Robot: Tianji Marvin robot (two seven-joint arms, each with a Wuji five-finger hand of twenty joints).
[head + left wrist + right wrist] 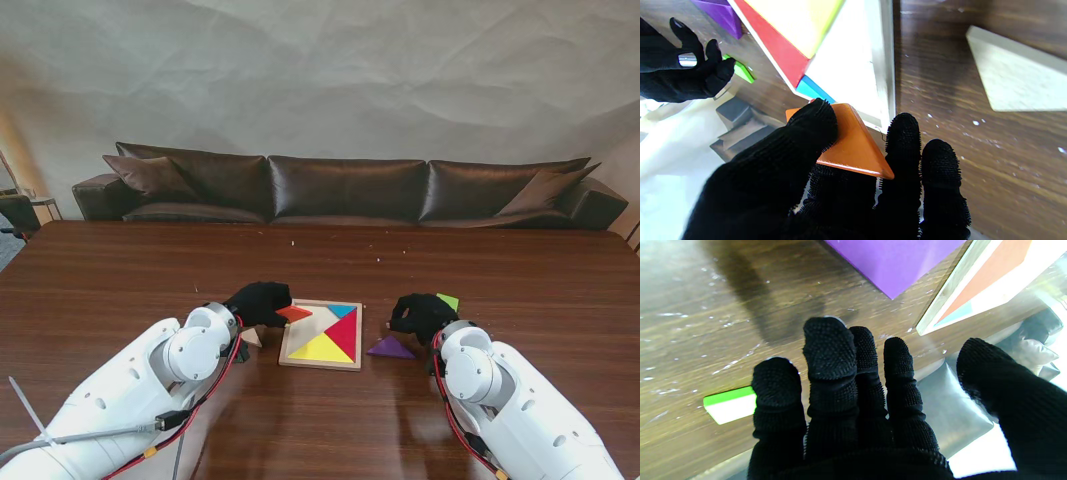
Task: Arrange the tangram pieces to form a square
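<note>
Left hand (258, 302) pinching orange parallelogram (294, 313), thumb on top, over tray (288, 348) far-left corner. Empty slot there, at three o'clock from the hand, beside blue piece (343, 311). Right hand (421, 315) empty, fingers loosely apart, between purple triangle (390, 348) and green piece (448, 300).

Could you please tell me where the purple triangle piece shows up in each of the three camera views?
Stand view: the purple triangle lies on the table just right of the wooden tray, beside the right hand.
Left wrist view: one corner of it shows at the picture's edge, past the tray.
Right wrist view: it lies beyond the fingertips, next to the tray.
Shared landmark: the tray's red piece.
</note>
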